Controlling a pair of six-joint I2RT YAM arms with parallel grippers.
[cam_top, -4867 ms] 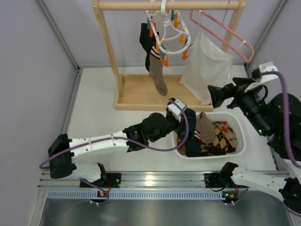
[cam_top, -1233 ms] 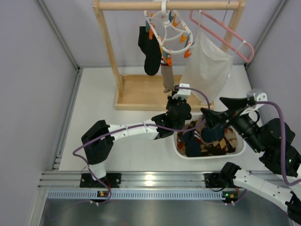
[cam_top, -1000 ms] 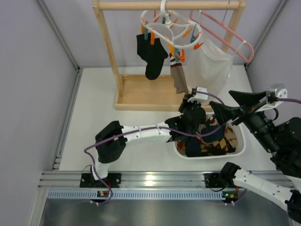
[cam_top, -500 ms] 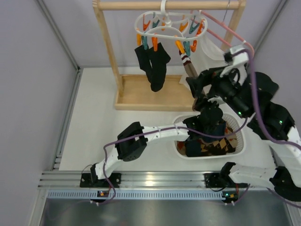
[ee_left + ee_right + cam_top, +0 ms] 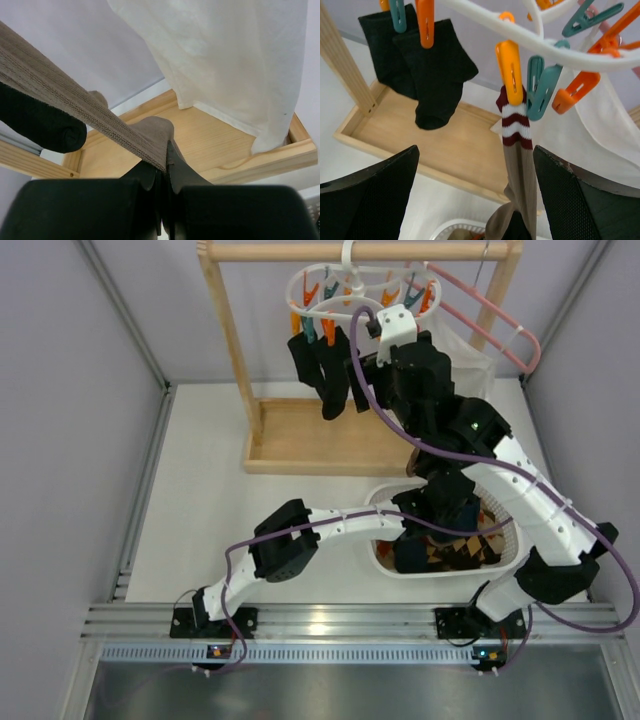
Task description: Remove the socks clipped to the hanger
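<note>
Two black socks (image 5: pixel 437 75) and one brown sock (image 5: pixel 520 170) hang from the hanger (image 5: pixel 600 61), a white plastic looped ring dangling small orange and teal clips. The brown one is ribbed knit, and its maroon-and-white striped cuff (image 5: pixel 514 122) is pinched in an orange clip. It stretches taut below the hanger to my left gripper (image 5: pixel 165 160), clamped on its lower end. My right gripper (image 5: pixel 475 200) stands wide apart just below the hanger, flanking that sock.
</note>
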